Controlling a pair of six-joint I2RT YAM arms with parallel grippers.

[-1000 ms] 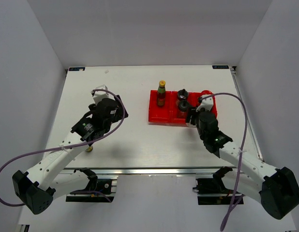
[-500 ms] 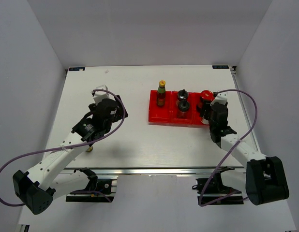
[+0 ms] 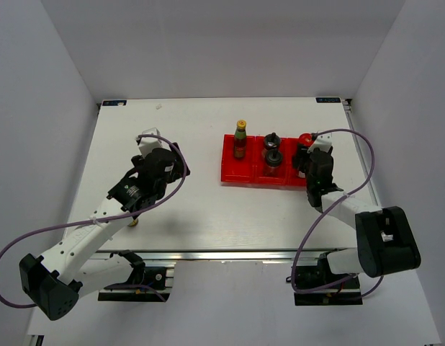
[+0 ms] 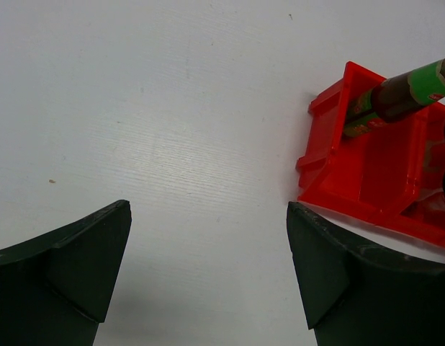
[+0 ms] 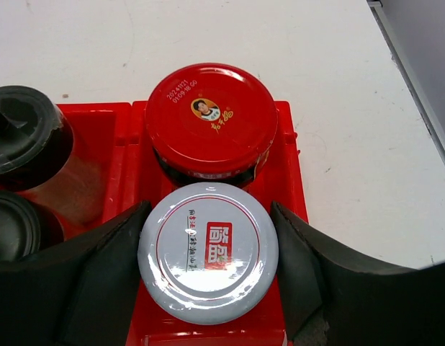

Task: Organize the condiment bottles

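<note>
The red tray (image 3: 233, 173) holds a yellow-capped sauce bottle (image 3: 240, 139) on the left and two black-capped shakers (image 3: 272, 148) in the middle. In its right compartment stand a red-lidded dark jar (image 5: 210, 115) and, just in front of it, a silver-lidded jar (image 5: 208, 251). My right gripper (image 5: 208, 259) is shut on the silver-lidded jar, one finger on each side. My left gripper (image 4: 208, 252) hangs open over bare table, left of the tray (image 4: 366, 180). Beneath the left arm lies another yellow-capped bottle (image 3: 133, 222), mostly hidden.
The tray's right wall (image 5: 291, 180) runs close beside my right finger. A metal rail (image 5: 417, 72) borders the table's right edge. White walls surround the table on three sides.
My right gripper has swung from the tray's front edge back and to the right, over the right compartment, with the silver-lidded jar in it. The left arm has not moved.
</note>
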